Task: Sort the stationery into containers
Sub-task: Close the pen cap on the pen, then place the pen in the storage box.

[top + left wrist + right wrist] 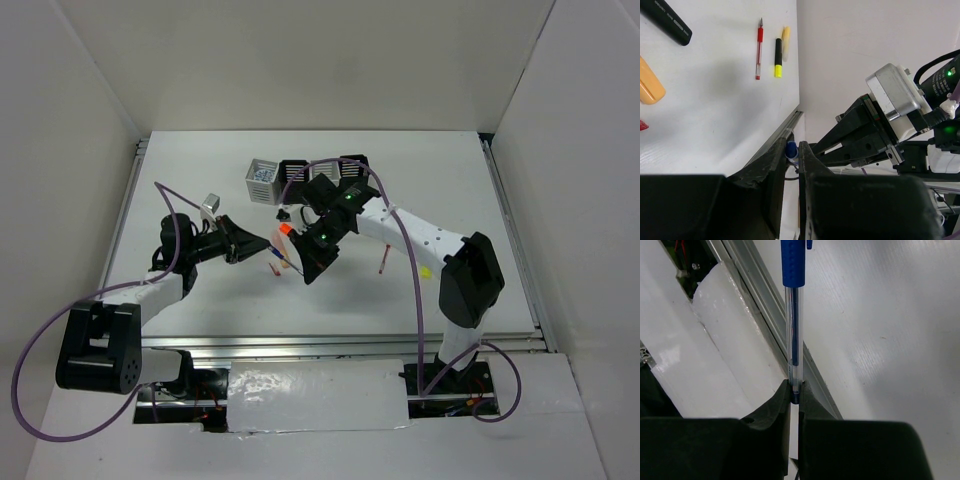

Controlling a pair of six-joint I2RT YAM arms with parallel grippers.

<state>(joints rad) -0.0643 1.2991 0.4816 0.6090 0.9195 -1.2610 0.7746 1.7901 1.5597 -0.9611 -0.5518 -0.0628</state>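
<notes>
While pinched at both ends, blue pen [792,315]: near cups [260,196].
Left gripper [792,147], right gripper [794,390]: clamped on pen.
Risk: bent if tugged apart.

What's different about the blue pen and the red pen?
The blue pen is pinched at both ends by the two claws and held up in the air. The red pen lies flat on the table, with no claw touching it. The blue pen has a clear barrel and a blue grip, while the red pen is mostly red. Both are thin pens, slimmer than the yellow-black highlighter beside the red one.
</notes>
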